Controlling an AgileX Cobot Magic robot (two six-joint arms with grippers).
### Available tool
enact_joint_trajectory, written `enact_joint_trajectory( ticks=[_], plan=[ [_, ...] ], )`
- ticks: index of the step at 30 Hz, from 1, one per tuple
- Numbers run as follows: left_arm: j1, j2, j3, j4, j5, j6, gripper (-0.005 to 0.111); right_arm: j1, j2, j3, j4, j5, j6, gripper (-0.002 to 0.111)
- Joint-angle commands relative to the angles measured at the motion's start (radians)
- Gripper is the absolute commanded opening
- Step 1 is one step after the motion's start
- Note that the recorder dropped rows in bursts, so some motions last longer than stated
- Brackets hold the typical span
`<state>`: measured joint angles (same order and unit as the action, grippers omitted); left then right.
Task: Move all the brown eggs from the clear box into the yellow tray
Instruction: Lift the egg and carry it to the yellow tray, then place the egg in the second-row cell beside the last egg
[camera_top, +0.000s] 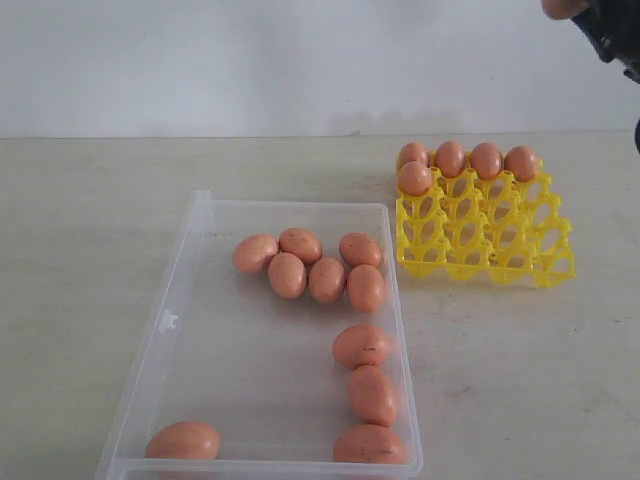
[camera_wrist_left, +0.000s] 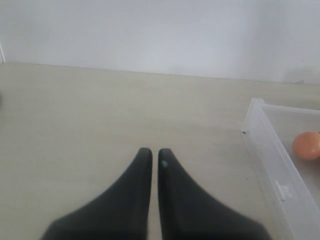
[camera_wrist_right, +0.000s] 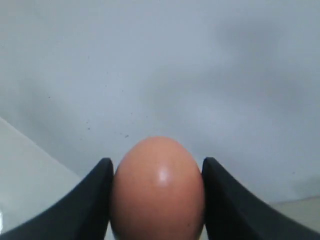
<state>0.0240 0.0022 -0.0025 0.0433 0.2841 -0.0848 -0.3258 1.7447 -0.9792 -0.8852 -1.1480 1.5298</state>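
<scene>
Right wrist view: right gripper (camera_wrist_right: 157, 162) is clamping a brown egg (camera_wrist_right: 157, 192) | left gripper (camera_wrist_left: 151, 155) is resting closed, empty | risk: egg cracking if lowered onto yellow tray (camera_top: 470, 268) posts

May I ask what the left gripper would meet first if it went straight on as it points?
The way looks free: ahead of the left gripper lies only bare table, probably up to the wall; the clear box sits aside.
</scene>
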Motion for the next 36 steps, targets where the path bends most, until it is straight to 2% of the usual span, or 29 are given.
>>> enact_joint_trajectory(
  ticks=[1, 5, 12, 16, 25, 36],
  plan=[
    [0.003, -0.002, 0.003, -0.003, -0.007, 0.002, 0.004, -0.015, 0.219, -0.273, -0.337, -0.073, 0.172, 0.000],
    [0.003, -0.002, 0.003, -0.003, -0.007, 0.002, 0.004, -0.003, 0.315, -0.369, -0.493, -0.073, 0.093, 0.000],
    [0.003, -0.002, 0.003, -0.003, -0.007, 0.002, 0.004, 0.000, 0.372, -0.381, -0.550, 0.104, -0.315, 0.000],
    [0.003, -0.002, 0.003, -0.003, -0.007, 0.002, 0.004, 0.008, 0.391, -0.381, -0.533, 0.109, -0.492, 0.000],
    [0.003, -0.002, 0.003, -0.003, -0.007, 0.002, 0.004, 0.086, 0.479, -0.381, -0.432, 0.139, -0.675, 0.000],
    [0.003, -0.002, 0.003, -0.003, -0.007, 0.002, 0.004, 0.086, 0.544, -0.381, -0.346, 0.186, -0.694, 0.000]
  ],
)
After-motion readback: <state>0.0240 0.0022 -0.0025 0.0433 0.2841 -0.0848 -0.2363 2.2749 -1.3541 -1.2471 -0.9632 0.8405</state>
